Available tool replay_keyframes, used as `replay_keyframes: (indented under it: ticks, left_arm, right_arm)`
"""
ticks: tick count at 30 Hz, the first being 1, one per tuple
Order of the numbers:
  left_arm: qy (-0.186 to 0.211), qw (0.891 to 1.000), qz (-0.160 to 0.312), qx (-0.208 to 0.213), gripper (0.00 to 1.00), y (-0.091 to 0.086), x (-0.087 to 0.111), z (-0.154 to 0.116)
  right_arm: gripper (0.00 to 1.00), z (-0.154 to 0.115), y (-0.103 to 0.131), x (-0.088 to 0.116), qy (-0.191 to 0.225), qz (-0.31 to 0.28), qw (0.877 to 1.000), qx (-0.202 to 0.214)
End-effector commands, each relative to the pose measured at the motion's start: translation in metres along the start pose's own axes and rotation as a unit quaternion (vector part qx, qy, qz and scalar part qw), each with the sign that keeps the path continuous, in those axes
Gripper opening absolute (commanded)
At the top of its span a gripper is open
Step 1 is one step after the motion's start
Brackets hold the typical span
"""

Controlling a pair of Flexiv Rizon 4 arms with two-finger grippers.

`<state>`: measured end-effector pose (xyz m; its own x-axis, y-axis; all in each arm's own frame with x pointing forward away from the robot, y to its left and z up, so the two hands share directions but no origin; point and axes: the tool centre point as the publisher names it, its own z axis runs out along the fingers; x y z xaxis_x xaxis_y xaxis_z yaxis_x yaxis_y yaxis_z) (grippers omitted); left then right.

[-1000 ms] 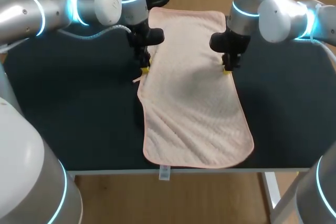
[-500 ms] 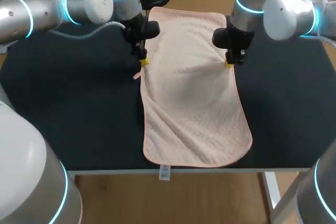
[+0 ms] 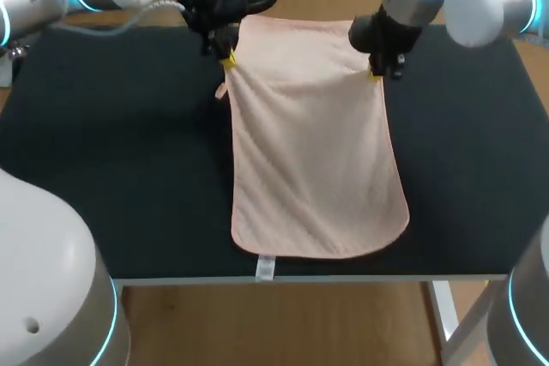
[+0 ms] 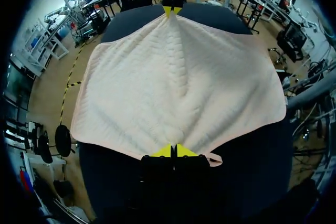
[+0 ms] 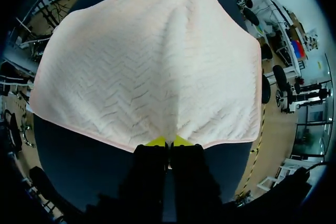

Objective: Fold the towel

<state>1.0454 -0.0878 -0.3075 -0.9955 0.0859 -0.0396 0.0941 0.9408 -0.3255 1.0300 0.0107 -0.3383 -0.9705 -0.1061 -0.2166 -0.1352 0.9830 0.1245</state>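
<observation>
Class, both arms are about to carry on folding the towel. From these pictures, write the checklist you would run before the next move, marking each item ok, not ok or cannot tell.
1. The left gripper is shut on the towel: ok, its yellow tips pinch the edge.
2. The right gripper is shut on the opposite edge: ok.
3. Both grips sit level across the towel: ok, roughly in line in the head view.
4. The towel's near end lies flat on the table: ok, only the tag hangs over the front edge.
5. The cloth between the grippers is untwisted: ok.
6. Layers held in each grip: cannot tell.
</observation>
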Motion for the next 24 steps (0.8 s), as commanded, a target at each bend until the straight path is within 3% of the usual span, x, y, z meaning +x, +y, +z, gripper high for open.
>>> replay_keyframes:
  ticks: [1, 13, 19, 24]
  left_arm:
    - [-0.04, 0.999, 0.0, 0.005, 0.0, -0.001, 0.004, -0.066]
    - [-0.106, 0.993, 0.049, -0.029, 0.0, -0.017, -0.018, -0.155]
    - [-0.137, 0.983, 0.095, -0.072, 0.0, -0.03, -0.026, -0.191]
    - [-0.181, 0.976, 0.089, -0.078, 0.0, -0.03, -0.048, -0.23]
  right_arm:
    - [0.0, -0.052, 0.001, -0.002, -0.024, 0.0, 1.0, 0.003]
    - [0.0, -0.146, 0.018, -0.057, -0.115, -0.05, 0.992, 0.011]
    - [0.0, -0.198, 0.037, -0.085, -0.161, -0.111, 0.98, 0.027]
    - [0.0, -0.231, 0.048, -0.114, -0.204, -0.128, 0.97, 0.041]
